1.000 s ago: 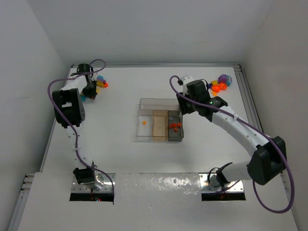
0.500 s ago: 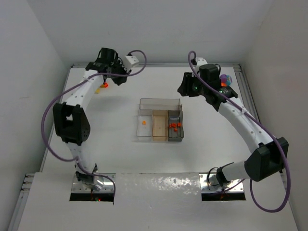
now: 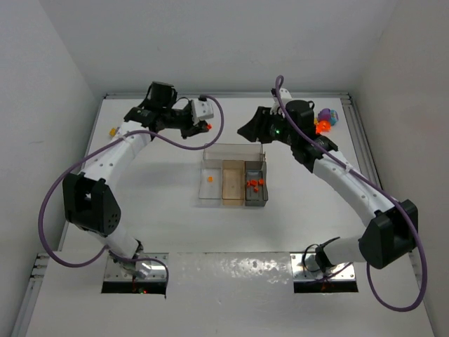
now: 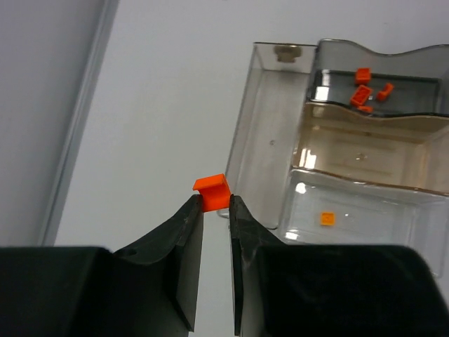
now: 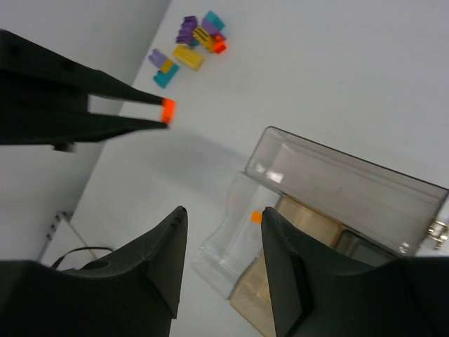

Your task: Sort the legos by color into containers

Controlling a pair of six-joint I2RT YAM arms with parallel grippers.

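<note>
Clear tray (image 3: 231,147) mid-table, orange-red bricks (image 3: 254,184) in its grey right compartment, left gripper (image 4: 216,208) just beyond the tray's far-left corner pinching an orange-red brick (image 4: 212,192), right gripper (image 5: 223,214) spread, empty, near its far edge, loose legos (image 3: 324,121) near the table's far-right corner.

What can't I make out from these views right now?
- Top view: far-right lego pile, partly covered by the right arm; count unclear.
- Left wrist view: tray, right end cut off by frame edge.
- Right wrist view: grey compartment, mostly hidden behind that camera's own jaws.
</note>
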